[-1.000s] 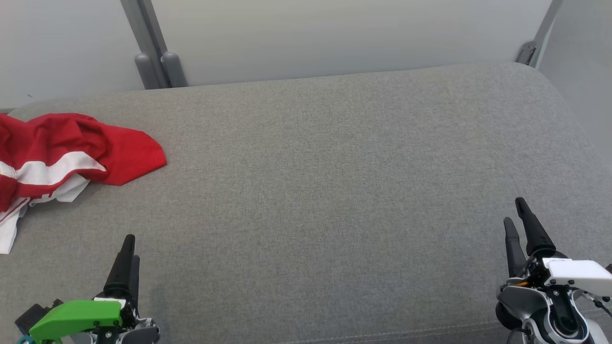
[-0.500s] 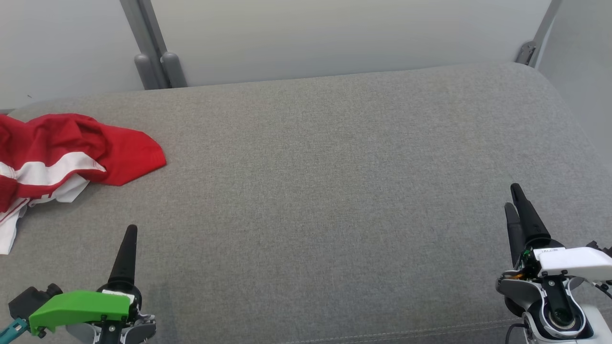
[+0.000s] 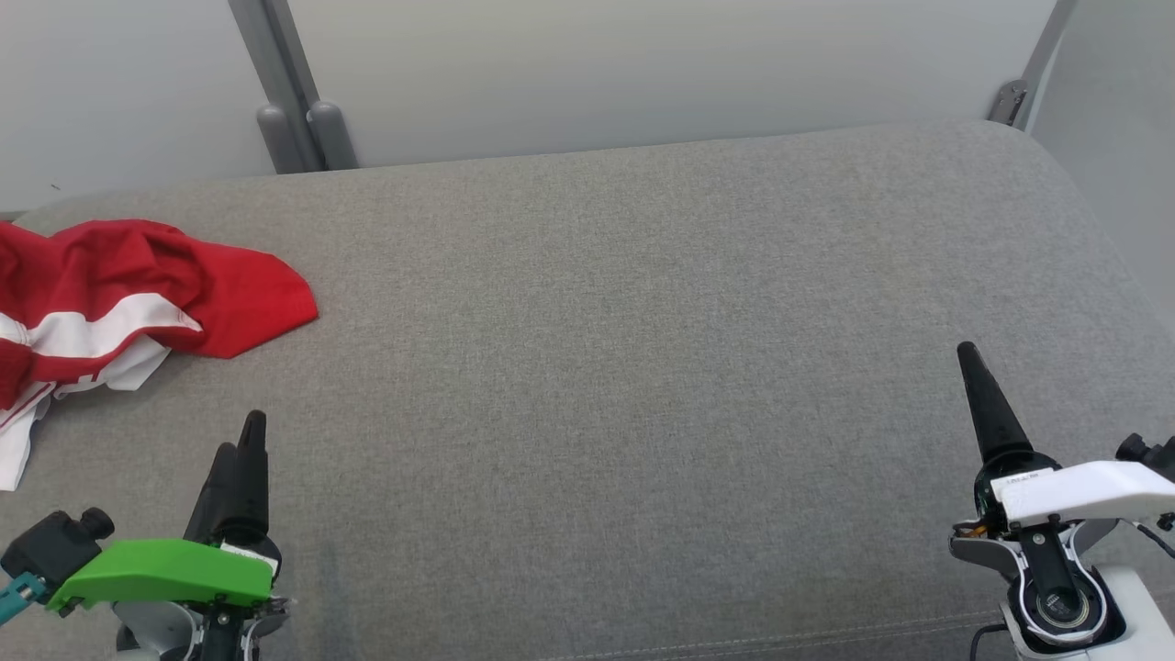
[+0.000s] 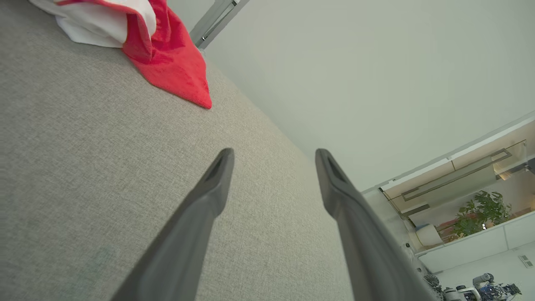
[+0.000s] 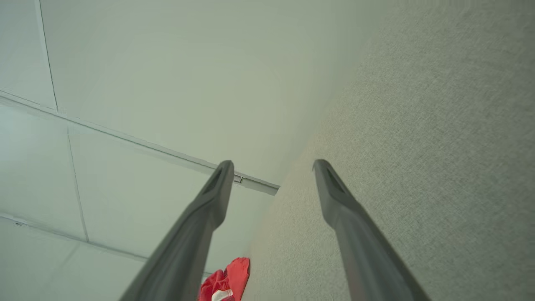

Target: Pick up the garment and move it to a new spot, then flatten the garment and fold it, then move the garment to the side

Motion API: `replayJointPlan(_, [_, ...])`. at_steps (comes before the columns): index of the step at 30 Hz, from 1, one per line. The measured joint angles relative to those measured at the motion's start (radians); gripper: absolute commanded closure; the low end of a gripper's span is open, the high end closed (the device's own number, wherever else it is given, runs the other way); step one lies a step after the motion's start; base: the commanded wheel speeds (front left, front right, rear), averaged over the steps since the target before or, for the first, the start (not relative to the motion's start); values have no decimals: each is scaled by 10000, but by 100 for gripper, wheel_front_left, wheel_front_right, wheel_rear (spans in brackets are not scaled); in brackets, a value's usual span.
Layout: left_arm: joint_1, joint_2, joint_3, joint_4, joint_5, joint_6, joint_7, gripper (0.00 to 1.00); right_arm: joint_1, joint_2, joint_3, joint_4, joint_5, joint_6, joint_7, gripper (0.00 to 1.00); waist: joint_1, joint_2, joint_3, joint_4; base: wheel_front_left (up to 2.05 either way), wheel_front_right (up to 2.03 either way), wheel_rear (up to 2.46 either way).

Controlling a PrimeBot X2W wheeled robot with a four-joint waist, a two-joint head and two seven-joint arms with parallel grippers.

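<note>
The garment (image 3: 138, 285), red with white bands, lies crumpled on the grey cushion (image 3: 643, 367) against its left edge, closer to the far edge than the near one. Part of it runs out of the head view, so its full extent cannot be told.

The left gripper (image 3: 239, 433) hovers near the cushion's near-left corner. Its two dark fingers are spread wide in the left wrist view, with nothing between them. From it the garment lies ahead and to the left, near but not touching.

The right gripper (image 3: 968, 360) sits by the near-right corner, well apart from the garment across the whole cushion. Its fingers are just as widely parted and empty in the right wrist view. The left arm is plainly the nearer one for the pick-up.

What shows of the heap seems to stretch mostly left to right. One red corner (image 4: 196, 94) tapers to a point aimed toward the cushion's middle, while a white part (image 3: 18, 441) trails toward the near edge. That pointed corner is likely the easiest part for the left gripper to reach.
</note>
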Motion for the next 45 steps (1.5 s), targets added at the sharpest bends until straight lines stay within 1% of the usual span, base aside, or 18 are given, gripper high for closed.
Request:
replayJointPlan(5, [-68,153,-159,-171,1072,150,-207,0,-183,-261,247,-44,-1034,2,-219,0,0,0,5,-6,0,0,0])
replayJointPlan(9, [-69,153,-418,-192,1728,213,-314,0,-221,-420,477,-107,-1870,-2,-318,0,0,0,10,-14,0,0,0])
replayJointPlan(13, [-69,163,-606,-278,2554,378,-449,0,-234,-474,686,-132,-2477,-21,-453,0,0,0,13,-17,0,0,0])
replayJointPlan(14, [-69,167,-640,-303,2775,405,-512,0,-236,-468,725,-136,-2571,-92,-495,0,0,0,13,-18,0,0,0])
replayJointPlan(16, [-69,201,-706,-372,3095,435,-527,0,-237,-456,731,-174,-2832,-115,-554,0,0,0,14,-19,0,0,0])
replayJointPlan(17, [-69,205,-734,-399,3296,466,-571,0,-244,-451,725,-211,-2987,-199,-583,0,0,0,14,-20,0,0,0])
replayJointPlan(21, [-69,203,-775,-464,3837,640,-727,0,-294,-453,709,-336,-3632,-368,-683,0,0,0,14,-25,0,0,0])
replayJointPlan(23, [-69,199,-819,-522,4073,650,-794,0,-340,-453,708,-389,-3898,-454,-771,0,0,0,16,-26,0,0,0])
replayJointPlan(25, [-69,192,-884,-581,4297,698,-826,0,-379,-454,715,-460,-4215,-460,-855,0,0,0,19,-27,0,0,0])
replayJointPlan(30, [-69,148,-965,-755,4978,784,-1034,0,-383,-456,786,-570,-4905,-610,-1014,0,0,0,34,-20,0,0,0])
replayJointPlan(34, [-71,140,-1003,-871,5496,817,-1137,0,-383,-454,861,-637,-5457,-635,-1126,0,0,0,41,-16,0,0,0])
replayJointPlan(39, [-74,128,-1057,-1028,6123,869,-1319,0,-383,-437,953,-667,-6080,-796,-1296,0,0,0,47,-21,0,0,0])
replayJointPlan(45, [-77,92,-1175,-1172,6945,894,-1501,0,-383,-437,1078,-679,-6828,-807,-1488,0,0,0,47,-25,0,0,0])
